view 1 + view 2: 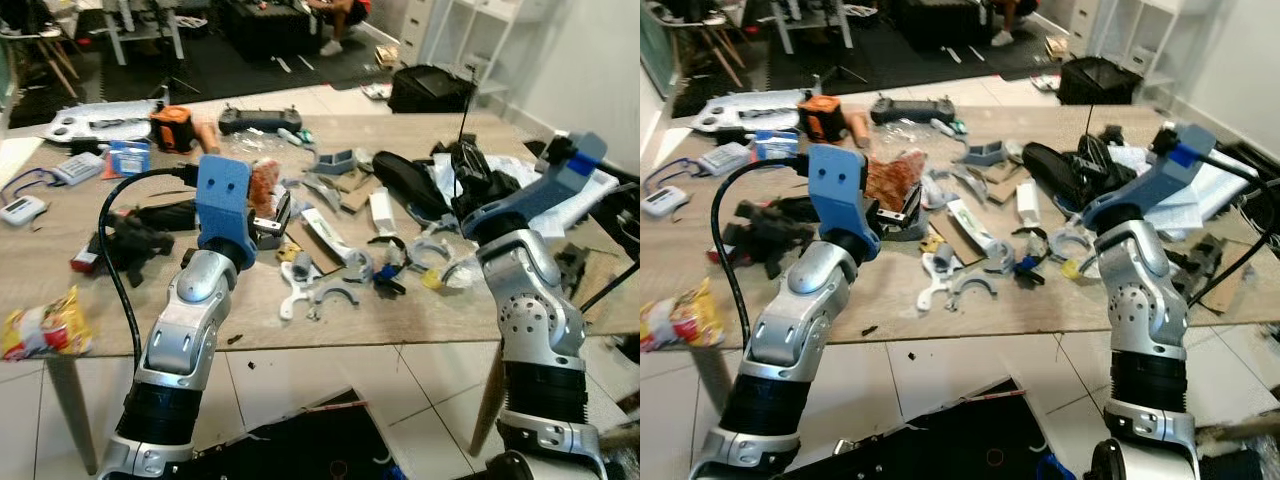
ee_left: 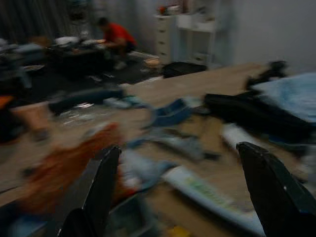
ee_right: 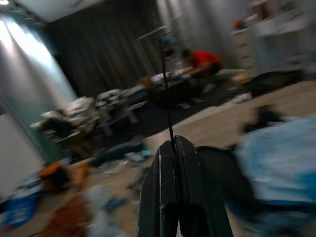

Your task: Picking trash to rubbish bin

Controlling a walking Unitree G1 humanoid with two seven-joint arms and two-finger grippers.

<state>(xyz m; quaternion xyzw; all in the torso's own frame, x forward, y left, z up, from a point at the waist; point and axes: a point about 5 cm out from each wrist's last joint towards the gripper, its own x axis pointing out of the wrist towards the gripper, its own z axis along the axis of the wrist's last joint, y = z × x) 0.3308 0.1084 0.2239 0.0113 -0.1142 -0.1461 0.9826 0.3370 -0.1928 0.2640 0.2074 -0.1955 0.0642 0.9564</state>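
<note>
Above the middle of the cluttered wooden worktop (image 1: 60, 290), the left gripper (image 2: 182, 197) hovers with jaws spread wide, well above the table, with a crumpled orange-red snack wrapper (image 1: 890, 180) beyond it and to the left. The right gripper (image 3: 177, 163), jaws pressed together, is raised over the black bags near the right edge. A yellow-and-red snack packet (image 1: 40, 325) lies at the near left corner; its print is unreadable.

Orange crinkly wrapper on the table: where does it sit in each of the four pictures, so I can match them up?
Left eye view: the orange wrapper lies mid-table, just right of the blue wrist block.
Right eye view: the same spot, beside that block.
Left wrist view: an orange blur next to one finger of the left pincer.
Right wrist view: a faint reddish blur, probably it.
Shared landmark: the person in red across the room.
</note>
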